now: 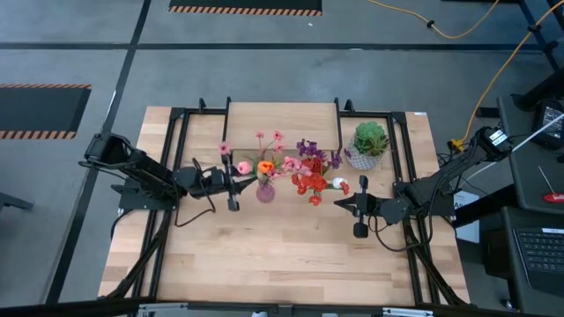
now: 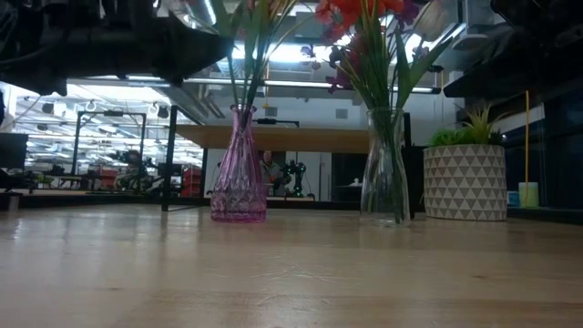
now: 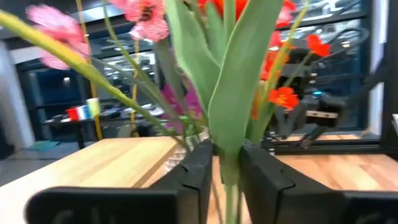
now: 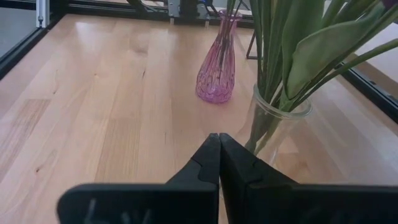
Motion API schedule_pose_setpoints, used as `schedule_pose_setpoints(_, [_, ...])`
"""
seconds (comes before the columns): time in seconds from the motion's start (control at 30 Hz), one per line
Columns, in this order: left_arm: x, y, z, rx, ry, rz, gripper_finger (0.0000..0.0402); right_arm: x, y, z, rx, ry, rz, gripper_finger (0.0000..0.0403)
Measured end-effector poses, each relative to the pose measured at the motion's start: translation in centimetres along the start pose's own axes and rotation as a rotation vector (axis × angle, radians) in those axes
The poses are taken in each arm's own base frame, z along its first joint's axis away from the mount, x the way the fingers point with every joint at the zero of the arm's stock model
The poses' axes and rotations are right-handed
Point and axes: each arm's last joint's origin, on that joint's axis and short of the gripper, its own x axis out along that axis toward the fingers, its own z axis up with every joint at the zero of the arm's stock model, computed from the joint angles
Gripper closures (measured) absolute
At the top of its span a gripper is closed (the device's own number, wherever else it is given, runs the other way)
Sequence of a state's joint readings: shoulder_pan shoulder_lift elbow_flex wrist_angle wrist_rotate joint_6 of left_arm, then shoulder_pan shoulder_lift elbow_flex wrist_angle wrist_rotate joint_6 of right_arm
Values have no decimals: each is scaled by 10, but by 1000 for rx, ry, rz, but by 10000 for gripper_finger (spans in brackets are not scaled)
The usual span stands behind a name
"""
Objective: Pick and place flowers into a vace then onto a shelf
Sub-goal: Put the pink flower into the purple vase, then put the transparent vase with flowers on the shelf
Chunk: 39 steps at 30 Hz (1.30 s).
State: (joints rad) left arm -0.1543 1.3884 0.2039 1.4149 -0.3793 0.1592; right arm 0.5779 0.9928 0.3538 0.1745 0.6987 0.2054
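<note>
From above, the left fingers (image 1: 233,187) sit just beside the pink vase (image 1: 265,190), whose flowers (image 1: 264,165) spread over it; the right fingers (image 1: 360,211) hang near the clear vase (image 1: 315,195), off its side. The shelf (image 1: 282,117) lies beyond both vases.

At table (image 2: 291,273) level, both vases stand upright on the wood, stems inside.

The left wrist view shows its fingers (image 3: 261,171) slightly apart, a green stem (image 3: 230,168) between them.

The right wrist view shows its fingers (image 4: 205,165) pressed together, empty, the clear vase just ahead.
</note>
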Motion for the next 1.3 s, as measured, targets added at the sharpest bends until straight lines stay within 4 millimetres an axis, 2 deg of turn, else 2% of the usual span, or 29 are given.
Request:
schedule_pose_setpoints(0.3, [0, 0, -4, -56, 37, 6, 238, 0, 0, 0, 3, 0, 0, 399])
schedule_pose_setpoints(0.47, [0, 0, -4, -55, 42, 5, 208, 0, 0, 0, 3, 0, 0, 399])
schedule_pose_setpoints(0.73, [0, -1, -5, -77, 53, 4, 205, 0, 0, 0, 4, 0, 0, 399])
schedule_pose_setpoints(0.97, [-4, 1, 4, -78, 69, -15, 205, 0, 0, 0, 7, 0, 0, 399])
schedule_pose_setpoints(1.3, [-18, 2, 15, -80, 218, -18, 206, 0, 0, 0, 27, 0, 1, 399])
